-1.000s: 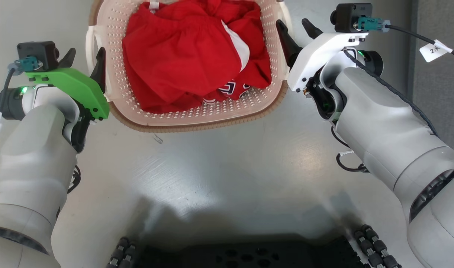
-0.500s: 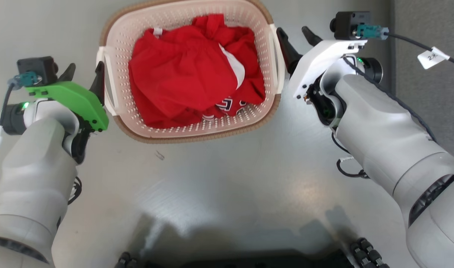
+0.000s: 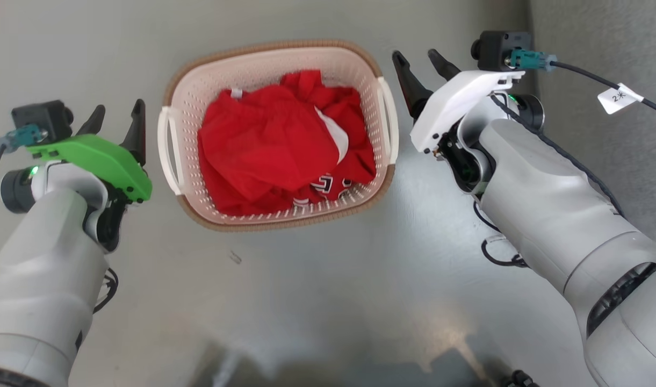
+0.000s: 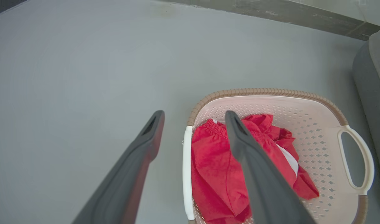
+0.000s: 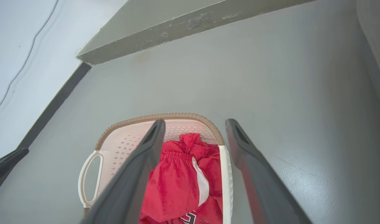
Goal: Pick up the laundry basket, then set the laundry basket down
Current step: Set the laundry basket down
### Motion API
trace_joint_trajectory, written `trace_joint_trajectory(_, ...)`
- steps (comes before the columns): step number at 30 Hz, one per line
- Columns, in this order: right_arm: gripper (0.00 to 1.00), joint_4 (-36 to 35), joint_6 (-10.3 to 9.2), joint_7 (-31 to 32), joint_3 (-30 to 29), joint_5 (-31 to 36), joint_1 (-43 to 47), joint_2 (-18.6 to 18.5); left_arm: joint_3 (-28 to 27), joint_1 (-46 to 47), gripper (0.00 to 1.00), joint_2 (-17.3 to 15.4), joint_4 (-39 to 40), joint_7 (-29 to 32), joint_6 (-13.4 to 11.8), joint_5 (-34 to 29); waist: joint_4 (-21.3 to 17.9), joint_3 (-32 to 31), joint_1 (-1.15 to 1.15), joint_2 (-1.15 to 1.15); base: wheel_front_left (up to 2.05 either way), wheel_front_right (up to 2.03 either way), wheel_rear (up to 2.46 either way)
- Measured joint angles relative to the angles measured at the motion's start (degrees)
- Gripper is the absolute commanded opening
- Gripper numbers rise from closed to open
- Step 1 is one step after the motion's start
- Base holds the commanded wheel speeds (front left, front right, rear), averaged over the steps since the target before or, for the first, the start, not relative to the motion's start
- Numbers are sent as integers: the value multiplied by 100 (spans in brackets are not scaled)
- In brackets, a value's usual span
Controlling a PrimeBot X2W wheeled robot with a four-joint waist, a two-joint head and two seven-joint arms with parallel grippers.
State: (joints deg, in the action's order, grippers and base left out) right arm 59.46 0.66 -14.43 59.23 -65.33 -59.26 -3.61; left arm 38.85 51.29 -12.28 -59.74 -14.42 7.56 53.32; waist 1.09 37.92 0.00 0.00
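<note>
- The grey floor (image 3: 317, 301) is noted throughout; the laundry basket (image 3: 285, 60) is set on it, upright, between the two arms.
- Red clothing (image 3: 274, 150) is heaped inside the basket.
- The left pincer (image 3: 118, 115) is held open and empty, near the left handle (image 3: 166, 145) but clear of it.
- The right pincer (image 3: 416, 64) is held open and empty, near the right handle (image 3: 389, 121), with a gap seen between them.

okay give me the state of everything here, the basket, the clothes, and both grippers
Laundry basket: upright on the floor, not held.
Red clothes: crumpled inside the basket.
Left gripper: open, empty, left of the basket.
Right gripper: open, empty, right of the basket.
</note>
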Motion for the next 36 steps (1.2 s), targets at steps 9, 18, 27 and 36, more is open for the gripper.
trace_joint_trajectory(9,100,-160,-1,0,-387,357,375,-3,-481,-416,100,-202,524,-1,0,-129,-49,-571,0,0,0,0,0)
trace_joint_trajectory(18,100,-459,33,0,-816,644,945,-57,-840,-1036,100,-255,973,-1,0,-452,-111,-1189,0,0,0,0,0)
trace_joint_trajectory(27,100,-825,34,0,-1134,1113,1555,-222,-1363,-1682,100,-314,1510,-1,-89,-732,-156,-1831,0,0,0,0,0)
trace_joint_trajectory(36,100,-1592,-47,0,-1686,1764,2018,-404,-1682,-2398,100,-225,2139,-1,-311,-1214,-170,-2457,0,0,0,0,0)
